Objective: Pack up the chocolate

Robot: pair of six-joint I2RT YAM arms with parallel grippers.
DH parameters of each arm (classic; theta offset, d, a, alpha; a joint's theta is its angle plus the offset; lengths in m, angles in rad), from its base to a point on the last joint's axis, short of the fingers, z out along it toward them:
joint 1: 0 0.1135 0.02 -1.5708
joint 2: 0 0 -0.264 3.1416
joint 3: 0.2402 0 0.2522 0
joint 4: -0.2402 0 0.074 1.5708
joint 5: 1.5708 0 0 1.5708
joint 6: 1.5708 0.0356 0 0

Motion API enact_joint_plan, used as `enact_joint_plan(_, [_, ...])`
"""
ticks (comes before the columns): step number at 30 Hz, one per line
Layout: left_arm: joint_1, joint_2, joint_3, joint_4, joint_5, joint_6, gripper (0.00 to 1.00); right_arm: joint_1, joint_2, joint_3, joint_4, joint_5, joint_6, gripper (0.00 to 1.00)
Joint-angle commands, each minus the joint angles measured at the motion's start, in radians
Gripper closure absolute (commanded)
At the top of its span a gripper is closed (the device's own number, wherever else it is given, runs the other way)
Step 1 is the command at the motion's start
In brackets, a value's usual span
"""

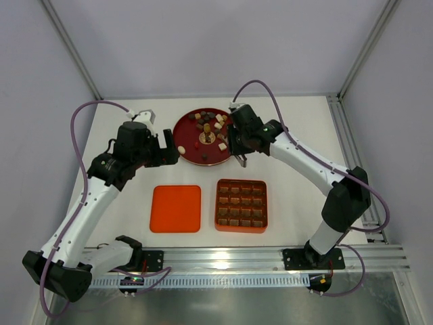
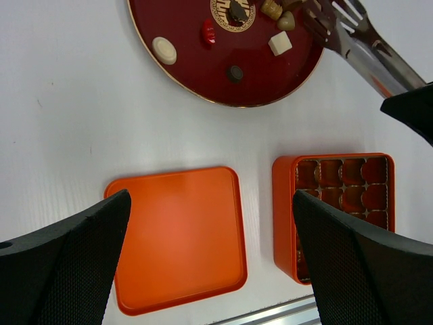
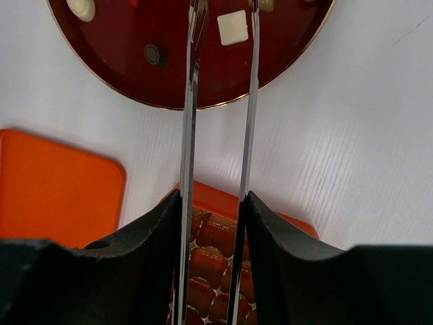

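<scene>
Matched pair of arms. Left arm (image 1: 95,206): glossy white tubular links, bulky black joint housings, black elbow (image 1: 51,271). Right arm (image 1: 308,161): the same white links and black joints, with a small green light (image 1: 268,126) on the housing near the wrist. One mauve-grey cable per arm: left cable (image 1: 76,128), right cable (image 1: 270,91). Left gripper (image 2: 210,257): two broad black fingers (image 2: 67,271) with a finely pebbled surface. Right gripper (image 3: 213,203): long, thin, shiny metal fingers on black mounts.
</scene>
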Motion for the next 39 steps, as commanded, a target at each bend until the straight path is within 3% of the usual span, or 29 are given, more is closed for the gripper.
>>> enact_joint_plan(1, [-0.001,-0.019,0.0,0.003,-0.004,-0.003,0.0,0.016,0.042,0.05,0.004,-0.004,-0.013,0.56])
enact_joint_plan(25, [-0.001,-0.005,0.0,0.009,-0.005,0.001,0.0,0.025,0.187,0.071,0.032,-0.01,-0.03,0.52])
enact_joint_plan(39, [0.0,-0.008,-0.01,0.009,-0.008,-0.003,0.0,0.027,0.196,0.075,0.034,-0.008,-0.019,0.59])
